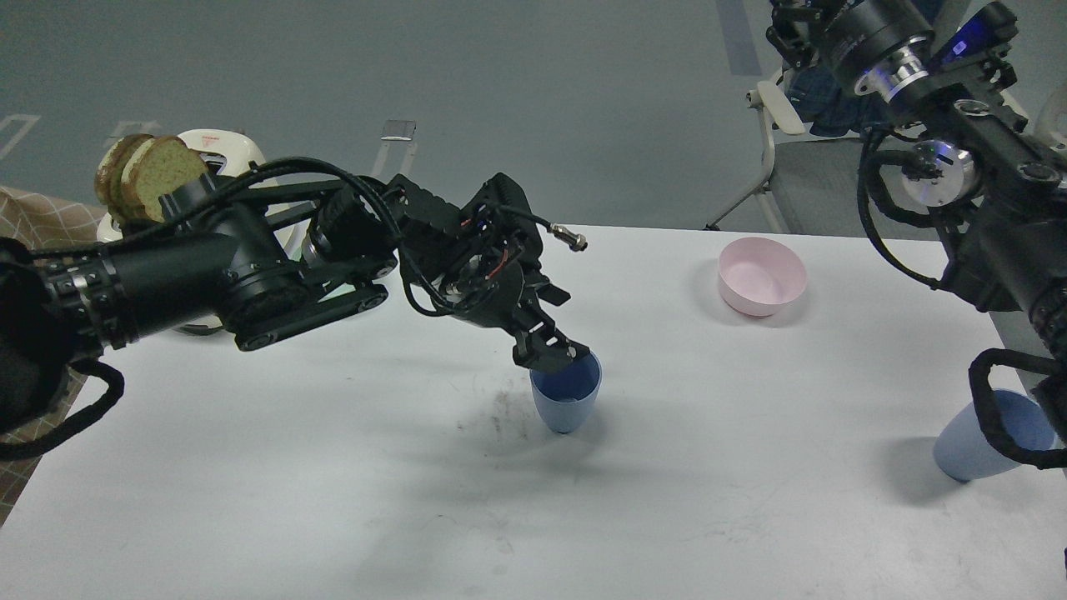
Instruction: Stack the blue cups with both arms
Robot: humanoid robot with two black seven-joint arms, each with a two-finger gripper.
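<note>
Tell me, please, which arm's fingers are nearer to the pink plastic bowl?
Left. The left gripper sits at the rim of the blue plastic cup mid-table, left of the pink plastic bowl. The right arm rises beyond the bowl's right; its fingers are out of view.

We see a white table with a faint dark smudge near its middle. On it, a periwinkle-blue cup, matte and plain, and a second cup of the same blue at the right edge. A pale pink bowl sits behind, unpatterned. Our left arm is black throughout, red wires showing near its wrist; our right arm is black too, ringed in silver with a blue glow. Far left, golden-brown bread slices in a white toaster, and a tan cloth with a white grid.
</note>
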